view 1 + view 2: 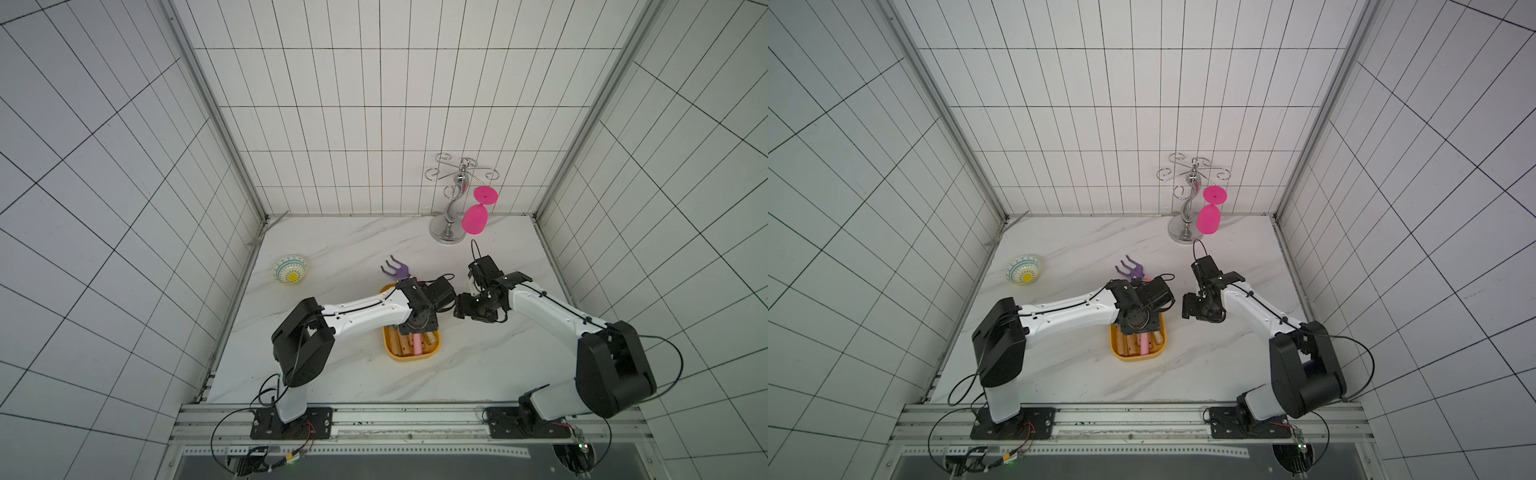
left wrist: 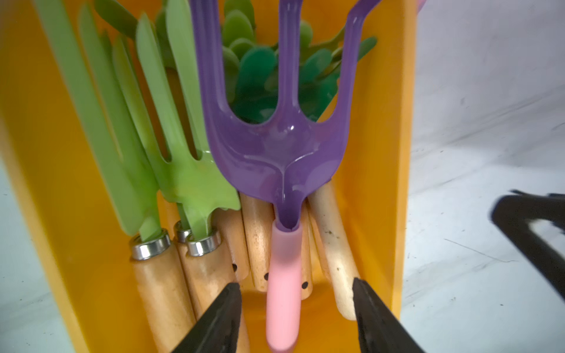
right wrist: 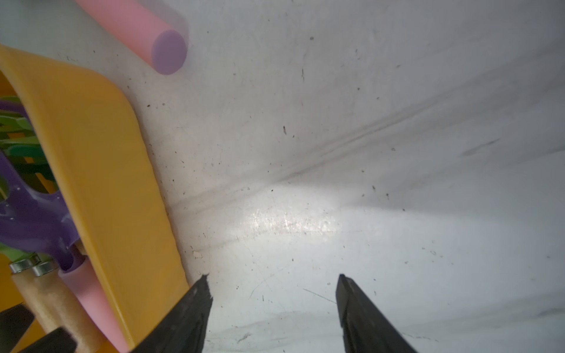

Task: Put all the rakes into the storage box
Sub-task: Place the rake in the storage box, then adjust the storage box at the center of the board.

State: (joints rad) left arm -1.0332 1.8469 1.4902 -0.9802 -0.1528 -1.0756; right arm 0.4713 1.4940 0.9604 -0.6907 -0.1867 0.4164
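Observation:
The yellow-orange storage box [image 1: 390, 353] [image 1: 1115, 351] sits mid-table under my left wrist. A rake with a purple head [image 2: 275, 152] and a pink handle [image 1: 417, 345] [image 1: 1144, 344] lies inside it, on top of other tools. My left gripper [image 2: 295, 282] is open over the box, its fingers apart on either side of the pink handle and not touching it. A second purple rake [image 1: 397, 271] [image 1: 1131, 268] lies on the table just beyond the box; its pink handle end [image 3: 159, 45] shows. My right gripper [image 3: 272, 276] [image 1: 459, 307] is open and empty beside the box wall [image 3: 101, 168].
Green tools with wooden handles [image 2: 183, 171] fill the box. A small patterned bowl [image 1: 290, 269] stands at the left. At the back right a chrome glass rack [image 1: 451, 208] holds a pink glass [image 1: 475, 218]. Tiled walls close three sides.

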